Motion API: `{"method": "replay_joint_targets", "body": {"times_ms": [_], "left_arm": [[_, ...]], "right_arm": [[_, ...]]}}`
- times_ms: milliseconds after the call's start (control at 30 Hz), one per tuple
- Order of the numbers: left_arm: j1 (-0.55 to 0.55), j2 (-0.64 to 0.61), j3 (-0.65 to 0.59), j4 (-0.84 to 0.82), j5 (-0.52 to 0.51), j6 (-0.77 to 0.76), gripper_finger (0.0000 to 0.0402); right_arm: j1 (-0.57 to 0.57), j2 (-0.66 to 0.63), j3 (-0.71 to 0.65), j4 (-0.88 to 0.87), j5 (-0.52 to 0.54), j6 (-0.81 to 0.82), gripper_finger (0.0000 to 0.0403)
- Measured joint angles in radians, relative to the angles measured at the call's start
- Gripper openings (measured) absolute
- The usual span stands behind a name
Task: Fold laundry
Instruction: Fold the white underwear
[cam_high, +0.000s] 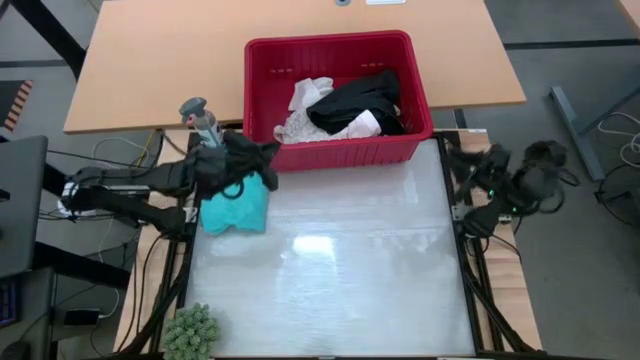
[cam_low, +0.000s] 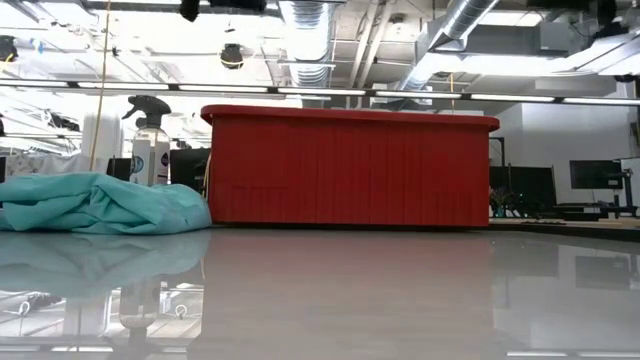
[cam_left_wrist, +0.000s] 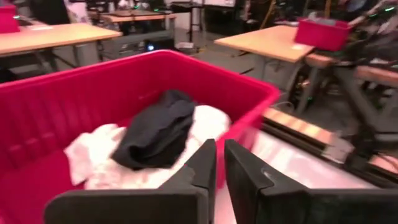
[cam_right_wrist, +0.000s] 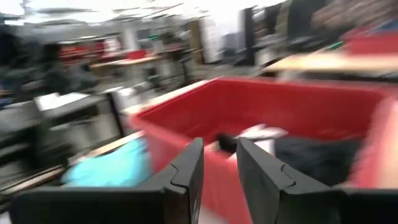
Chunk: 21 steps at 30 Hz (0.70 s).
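Left gripper raised at the table's left edge, fingers nearly together with a narrow gap; right gripper at the right edge, fingers slightly parted.

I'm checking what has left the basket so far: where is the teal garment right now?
In the high view the teal garment lies bunched on the white table at its left edge, just outside the red basket's front-left corner, partly under the left tool.
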Motion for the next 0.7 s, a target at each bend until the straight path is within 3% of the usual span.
{"method": "replay_joint_targets", "body": {"times_ms": [100,200,333,467,567,700], "left_arm": [[0.072,0.023,0.0,0.015,-0.024,0.007,0.0045],[0.114,0.024,0.0,0.031,-0.07,0.094,0.0055],[0.13,0.024,0.0,0.135,0.033,0.276,0.0057],[0.135,0.038,0.002,0.266,0.155,0.399,0.0057],[0.168,0.062,0.041,0.221,0.219,0.373,0.0057],[0.228,0.124,0.159,0.058,0.377,0.287,0.0057]], "right_arm": [[-0.125,0.003,0.034,0.086,-0.05,-0.168,0.0122],[-0.231,0.003,0.064,0.107,-0.168,-0.272,0.0122],[-0.332,0.003,0.075,0.081,-0.373,-0.35,0.0122],[-0.383,0.005,0.075,-0.086,-0.585,-0.311,0.0122],[-0.403,0.027,0.067,-0.183,-0.705,-0.212,0.0122],[-0.413,0.062,0.065,-0.212,-0.759,-0.103,0.0122]]}}
